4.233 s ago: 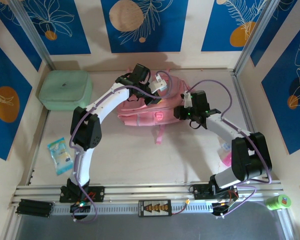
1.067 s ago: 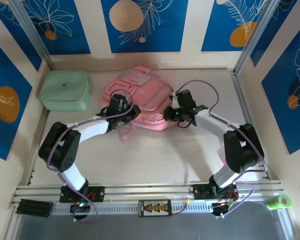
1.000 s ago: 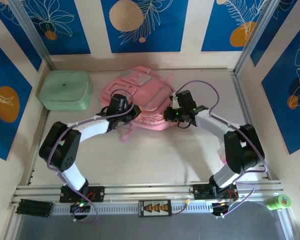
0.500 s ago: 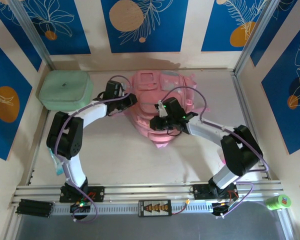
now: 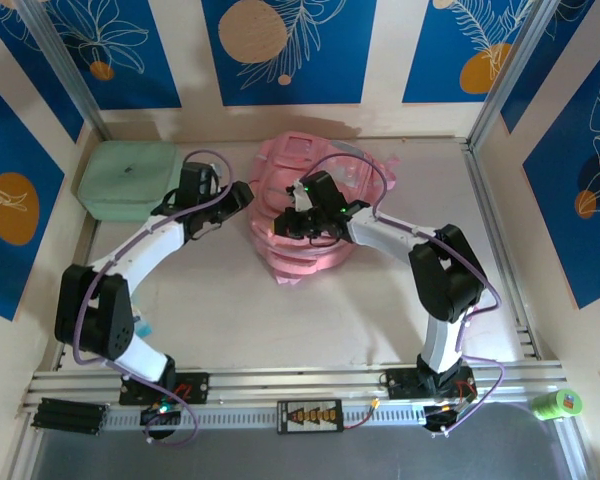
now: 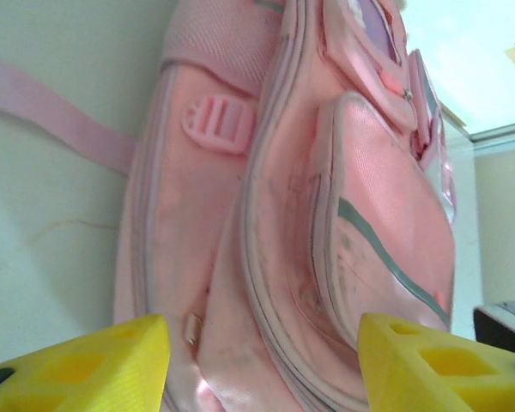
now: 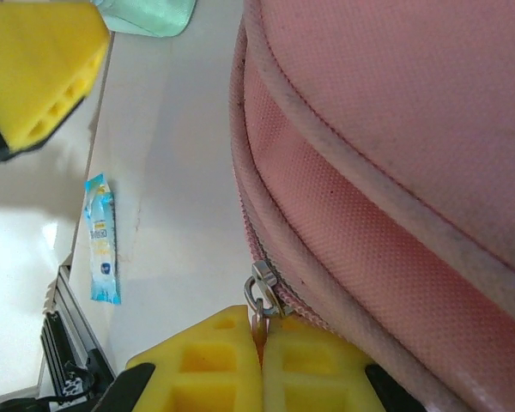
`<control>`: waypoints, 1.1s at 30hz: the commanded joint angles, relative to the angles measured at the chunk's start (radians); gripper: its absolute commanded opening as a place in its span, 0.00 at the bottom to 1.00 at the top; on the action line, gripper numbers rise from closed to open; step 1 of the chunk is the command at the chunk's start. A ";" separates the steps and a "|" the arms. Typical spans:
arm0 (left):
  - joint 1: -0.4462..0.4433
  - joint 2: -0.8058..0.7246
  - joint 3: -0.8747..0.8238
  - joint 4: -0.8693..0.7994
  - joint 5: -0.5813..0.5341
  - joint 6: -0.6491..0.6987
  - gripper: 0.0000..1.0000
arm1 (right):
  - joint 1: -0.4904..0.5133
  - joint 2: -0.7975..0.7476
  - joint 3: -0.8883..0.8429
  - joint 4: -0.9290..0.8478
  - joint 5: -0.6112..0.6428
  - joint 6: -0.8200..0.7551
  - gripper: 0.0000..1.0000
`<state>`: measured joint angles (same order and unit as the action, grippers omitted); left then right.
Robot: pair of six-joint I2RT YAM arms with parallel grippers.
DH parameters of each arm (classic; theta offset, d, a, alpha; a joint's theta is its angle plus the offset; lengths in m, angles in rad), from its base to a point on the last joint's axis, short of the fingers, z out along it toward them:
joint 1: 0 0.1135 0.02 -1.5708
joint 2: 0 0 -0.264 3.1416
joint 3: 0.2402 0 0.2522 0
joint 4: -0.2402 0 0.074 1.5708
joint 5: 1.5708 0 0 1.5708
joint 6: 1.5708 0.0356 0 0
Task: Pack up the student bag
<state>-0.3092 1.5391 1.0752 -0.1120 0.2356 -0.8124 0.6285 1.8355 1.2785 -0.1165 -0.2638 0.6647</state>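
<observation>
The left arm leans out to its own left from the base, folds at the elbow and runs its forearm away and to the right. It ends in the left gripper, which is spread wide, with its yellow fingertips at the two lower corners of the wrist view. Straight ahead of that gap lies the pink backpack, not visibly touched by either finger. It is seen edge-on, with a ribbed buckle on its side and a strap trailing off to the gripper's left across the table. The right arm stands up from its base, bends sharply at the elbow and reaches away and to the left over the bag, so from above its wrist covers the middle of the backpack. The right gripper is pinched tight, its two fingers meeting on a zip pull at the bag's seam, and pink fabric rises to the right of the fingers. Beyond them to the left a blue packet lies flat on the table, and farther off is a corner of a mint green case. A blurred yellow block at the upper left is cut off by the frame; I cannot tell what it belongs to. From above, the packet is almost wholly hidden behind the left elbow.
</observation>
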 commanded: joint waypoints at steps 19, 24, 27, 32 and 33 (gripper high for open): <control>-0.051 0.151 0.023 0.122 0.075 -0.136 0.36 | 0.013 -0.019 0.031 -0.013 -0.037 -0.050 0.00; -0.048 0.189 0.042 0.159 0.082 -0.154 0.31 | 0.031 -0.031 0.038 -0.042 -0.009 -0.086 0.00; -0.046 0.198 0.046 0.162 0.078 -0.153 0.22 | 0.033 -0.038 0.038 -0.066 0.016 -0.093 0.00; -0.041 0.171 0.037 0.175 0.050 -0.148 0.02 | 0.033 -0.061 0.027 -0.130 0.080 -0.117 0.00; -0.039 0.161 0.030 0.184 0.044 -0.148 0.00 | 0.030 -0.071 0.015 -0.136 0.092 -0.124 0.00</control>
<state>-0.3557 1.7237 1.0924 0.0227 0.3107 -0.9668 0.6529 1.8290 1.2831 -0.1856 -0.1905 0.5858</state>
